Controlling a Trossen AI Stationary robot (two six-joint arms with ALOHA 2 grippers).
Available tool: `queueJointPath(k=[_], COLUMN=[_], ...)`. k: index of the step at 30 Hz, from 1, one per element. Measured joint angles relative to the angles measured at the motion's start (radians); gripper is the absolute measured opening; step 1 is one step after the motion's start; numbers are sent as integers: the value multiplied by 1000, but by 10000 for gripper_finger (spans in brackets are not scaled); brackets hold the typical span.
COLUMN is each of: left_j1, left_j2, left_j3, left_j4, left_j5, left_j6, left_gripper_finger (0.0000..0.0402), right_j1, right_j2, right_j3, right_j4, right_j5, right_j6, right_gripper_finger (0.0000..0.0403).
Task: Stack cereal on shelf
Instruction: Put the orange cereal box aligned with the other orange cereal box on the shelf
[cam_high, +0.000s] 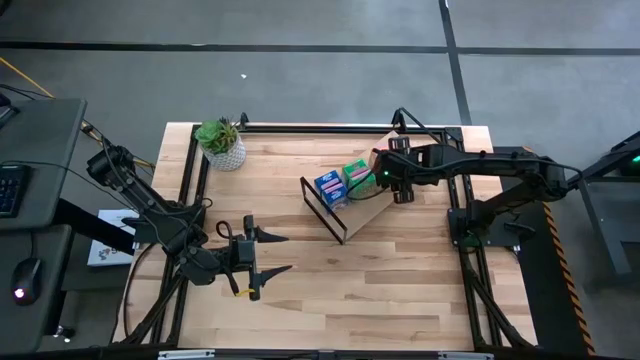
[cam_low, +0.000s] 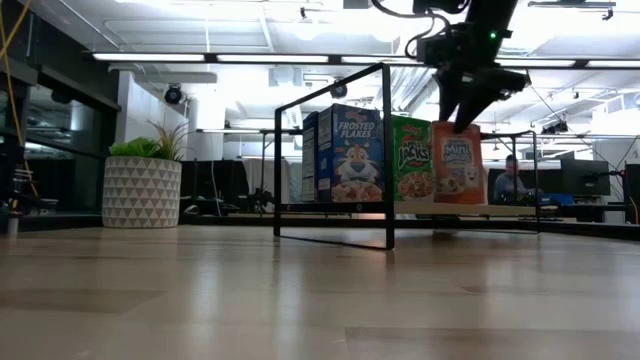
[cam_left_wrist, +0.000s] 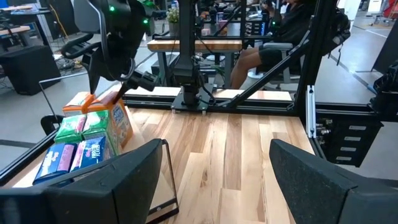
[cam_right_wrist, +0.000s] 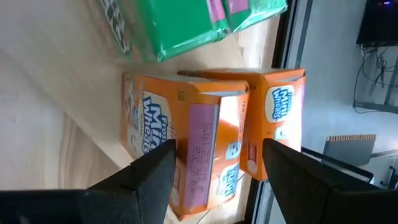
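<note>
Your light wooden tabletop (cam_high: 400, 280) is lying mostly bare around the shelf of pale wood panels and thin black frame (cam_high: 342, 228). The small blue cardboard cereal boxes (cam_low: 345, 154), green ones (cam_low: 411, 158) and orange ones (cam_right_wrist: 205, 143) are standing in a row on it. Your right gripper (cam_right_wrist: 217, 168) is hovering above the orange boxes, fingers apart, gripping nothing. Lift straight up, minding the frame's top bar. Your left gripper (cam_high: 268, 254) is waiting well away, fingers spread.

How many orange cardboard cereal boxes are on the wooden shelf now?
2. Both stand side by side at the end of the light wood shelf, beside the green cardboard boxes: one orange box, the other. The right pincer hovers above them. None seems hidden.
</note>
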Motion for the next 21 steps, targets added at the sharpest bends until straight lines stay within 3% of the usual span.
queueJointPath(k=[9, 16, 21], left_j1=[0, 0, 0], left_j2=[0, 0, 0], left_j3=[0, 0, 0], left_j4=[0, 0, 0], left_j5=[0, 0, 0], left_j6=[1, 1, 1], left_gripper_finger=[289, 289, 289], right_j1=[0, 0, -9], right_j2=[-23, -113, -201], right_j3=[0, 0, 0], right_j4=[2, 16, 66], right_j5=[-1, -55, -58], right_j6=[-11, 18, 244], right_gripper_finger=[232, 232, 232])
